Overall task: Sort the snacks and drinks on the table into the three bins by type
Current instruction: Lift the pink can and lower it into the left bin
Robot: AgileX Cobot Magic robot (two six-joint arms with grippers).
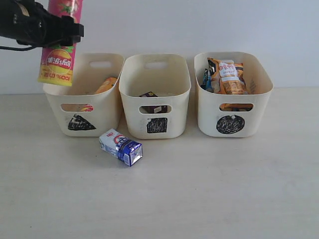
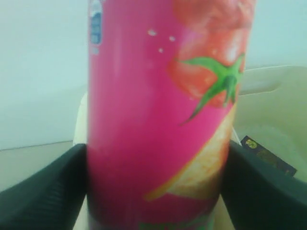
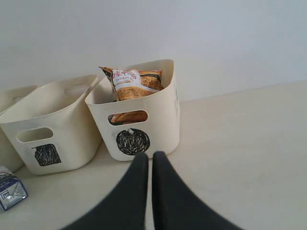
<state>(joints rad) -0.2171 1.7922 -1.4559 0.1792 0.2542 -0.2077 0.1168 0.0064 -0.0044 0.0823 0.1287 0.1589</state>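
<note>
Exterior view: the left hand [image 1: 62,31] grips the pink chip tube [image 1: 56,63] upright above the triangle bin [image 1: 107,107]. A white-blue carton [image 1: 120,147] lies on the table [image 1: 224,189] just in front of it.

Left wrist view: dark fingers [image 2: 43,196] clamp the tube's sides, and behind them is possibly a dark carton [image 2: 266,155].

Right wrist view: the right hand [image 3: 148,160] is pressed closed and empty, near the circle bin [image 3: 163,120].
</note>
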